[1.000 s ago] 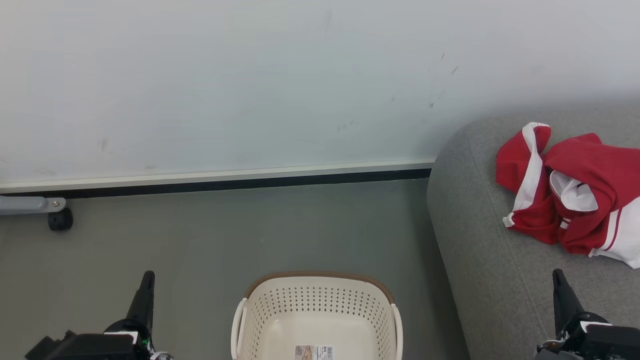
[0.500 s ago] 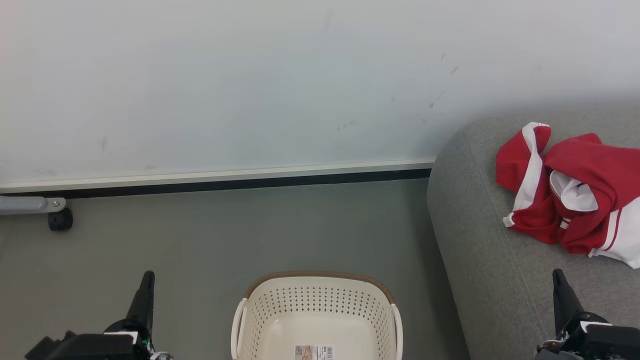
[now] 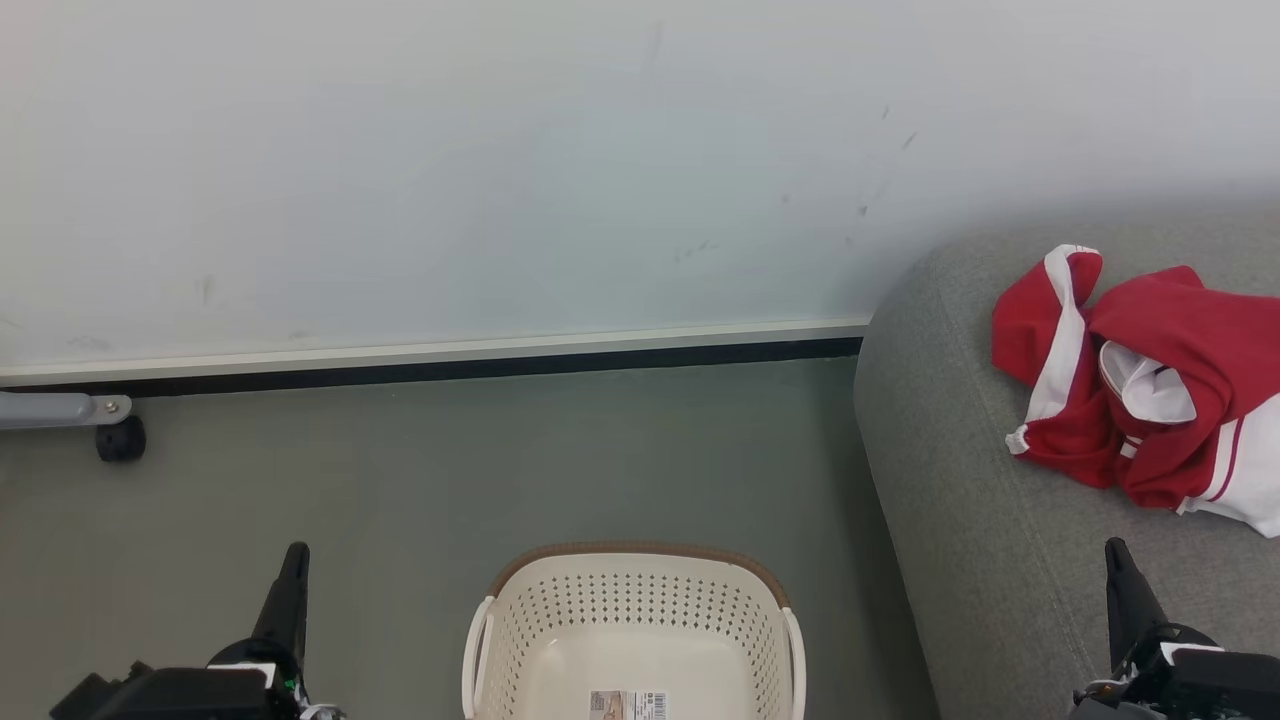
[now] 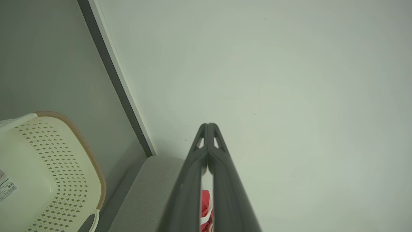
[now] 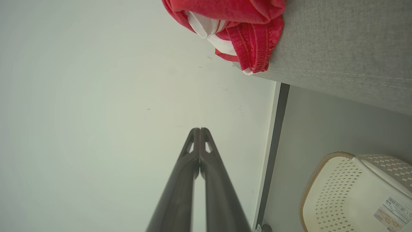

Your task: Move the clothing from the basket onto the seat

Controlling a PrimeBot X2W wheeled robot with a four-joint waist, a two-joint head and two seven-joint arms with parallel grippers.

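All clothing [image 3: 1150,390] beyond right tool [image 3: 1116,552]; apart

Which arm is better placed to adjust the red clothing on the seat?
Right, likely: right pincer, shut, is on the seat side, nearer the clothing; left pincer, also shut, is beyond the basket, over the floor.

A scuffed white wall [image 3: 500,150] meets the grey-green floor [image 3: 520,460] at a white-and-black skirting strip [image 3: 430,362]; a black castor [image 3: 120,440] stands far left.
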